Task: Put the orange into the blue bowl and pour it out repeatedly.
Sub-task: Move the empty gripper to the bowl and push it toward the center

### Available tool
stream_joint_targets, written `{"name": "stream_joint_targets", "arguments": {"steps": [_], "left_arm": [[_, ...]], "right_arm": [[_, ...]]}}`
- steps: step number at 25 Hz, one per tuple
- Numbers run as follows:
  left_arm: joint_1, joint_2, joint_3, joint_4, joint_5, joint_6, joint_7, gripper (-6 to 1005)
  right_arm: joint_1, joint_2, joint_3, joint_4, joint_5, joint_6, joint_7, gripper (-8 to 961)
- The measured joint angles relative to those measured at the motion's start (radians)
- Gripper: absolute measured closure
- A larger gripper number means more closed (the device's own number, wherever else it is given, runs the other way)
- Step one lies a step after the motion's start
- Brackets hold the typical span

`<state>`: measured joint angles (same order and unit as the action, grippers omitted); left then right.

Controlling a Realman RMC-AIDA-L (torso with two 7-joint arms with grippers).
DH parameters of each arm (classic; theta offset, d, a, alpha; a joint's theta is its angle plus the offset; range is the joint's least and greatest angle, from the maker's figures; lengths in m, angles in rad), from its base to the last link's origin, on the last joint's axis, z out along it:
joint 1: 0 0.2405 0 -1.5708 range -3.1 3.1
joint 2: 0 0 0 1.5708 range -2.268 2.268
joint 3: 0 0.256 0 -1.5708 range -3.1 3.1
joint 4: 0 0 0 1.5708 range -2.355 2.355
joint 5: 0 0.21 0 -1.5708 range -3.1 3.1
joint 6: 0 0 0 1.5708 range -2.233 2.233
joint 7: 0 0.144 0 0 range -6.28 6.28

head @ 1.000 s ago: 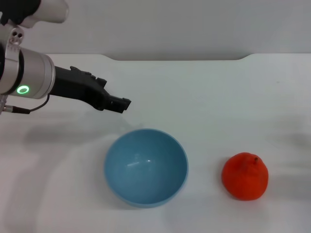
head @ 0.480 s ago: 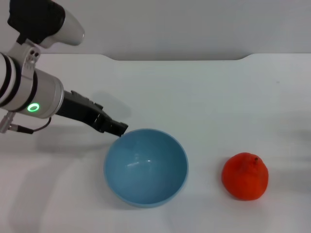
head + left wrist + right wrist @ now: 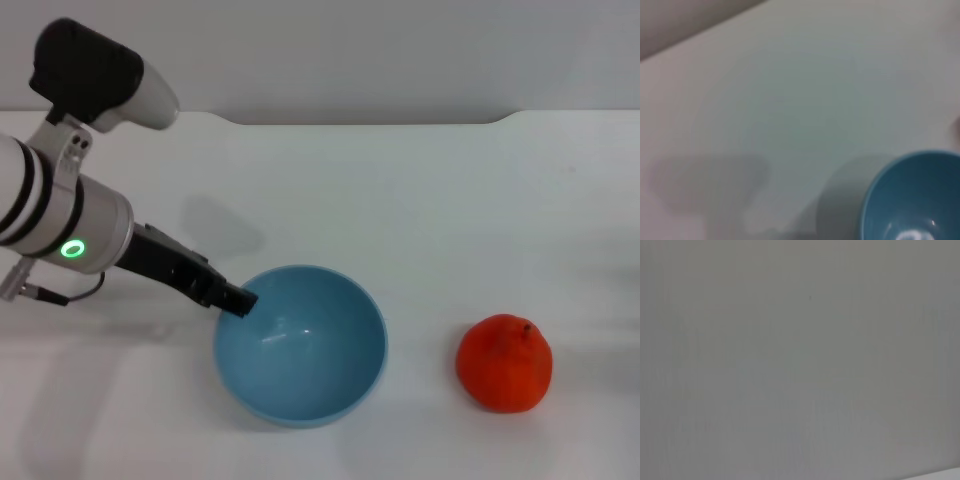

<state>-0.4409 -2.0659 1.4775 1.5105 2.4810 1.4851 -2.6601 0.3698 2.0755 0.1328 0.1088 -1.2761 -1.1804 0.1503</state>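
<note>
no text, labels, brands or numbers can be read on anything here.

- Blue bowl [image 3: 300, 345]: I see a round, deep, light-blue vessel with a glossy inside, upright and empty on the white surface; my left gripper [image 3: 238, 300] has its tip at the bowl's rim on the robot's left.
- Orange [image 3: 504, 363]: a red-orange fruit, stem nub up, resting well apart from that gripper, beyond the bowl's far side.
</note>
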Motion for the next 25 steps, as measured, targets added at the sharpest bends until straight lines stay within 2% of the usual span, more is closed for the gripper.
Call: {"name": "stream_joint_targets", "arguments": {"steps": [16, 21, 25], "left_arm": [[-0.07, -0.007, 0.049, -0.225, -0.007, -0.097, -0.001, 202], [-0.087, -0.008, 0.083, -0.255, -0.006, -0.104, -0.002, 202], [-0.091, -0.008, 0.073, -0.258, -0.013, -0.102, -0.031, 243]], "right_arm": [[-0.009, 0.003, 0.001, 0.0, 0.0, 0.001, 0.0, 556], [-0.014, 0.003, 0.001, 0.0, 0.0, 0.001, 0.0, 556], [-0.016, 0.003, 0.001, 0.0, 0.0, 0.001, 0.0, 557]]}}
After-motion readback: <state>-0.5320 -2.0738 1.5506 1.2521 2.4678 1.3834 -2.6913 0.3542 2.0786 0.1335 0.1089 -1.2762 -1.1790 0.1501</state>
